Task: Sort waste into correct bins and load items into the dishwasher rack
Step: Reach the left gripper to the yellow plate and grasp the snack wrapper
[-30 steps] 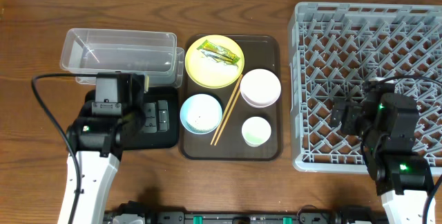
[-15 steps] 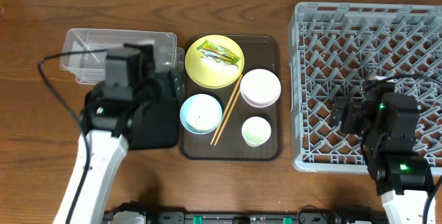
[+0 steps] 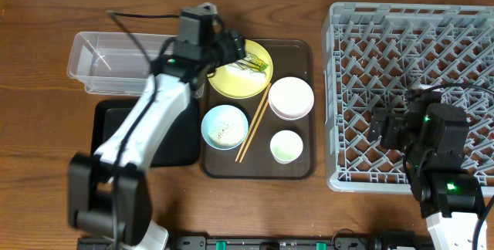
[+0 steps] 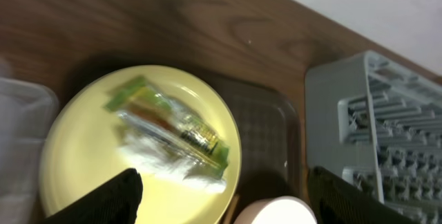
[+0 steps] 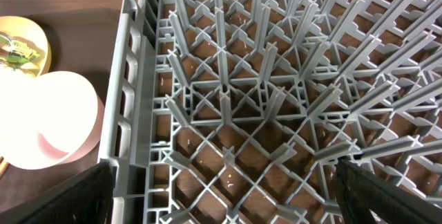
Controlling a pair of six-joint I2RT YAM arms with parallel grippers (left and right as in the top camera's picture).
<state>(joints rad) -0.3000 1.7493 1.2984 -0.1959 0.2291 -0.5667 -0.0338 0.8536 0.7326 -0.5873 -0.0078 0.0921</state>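
Note:
The yellow plate (image 3: 231, 80) sits at the back of the brown serving tray, holding the yellow-green wrapper (image 3: 247, 62) and white scraps (image 4: 166, 158). The wrapper also shows in the left wrist view (image 4: 169, 124). My left gripper (image 3: 230, 48) is open well above the plate's left part, fingers either side (image 4: 228, 200). The light blue bowl (image 3: 225, 126) has rice-like bits in it. The pink-white bowl (image 3: 291, 98), green-white cup (image 3: 286, 146) and chopsticks (image 3: 252, 125) lie on the tray. My right gripper (image 3: 384, 130) is open and empty over the grey rack (image 3: 417, 49), above its floor (image 5: 224, 196).
The clear tub (image 3: 116, 59) stands at the back left, with the black tray (image 3: 108, 126) in front of it, partly under my left arm. The brown serving tray (image 3: 302, 53) lies between the bins and the rack. The rack's upright pegs (image 5: 262, 65) rise under my right gripper.
My left arm has swung from above the black tray back and to the right, over the tub's corner, to the yellow plate. The right arm has not moved.

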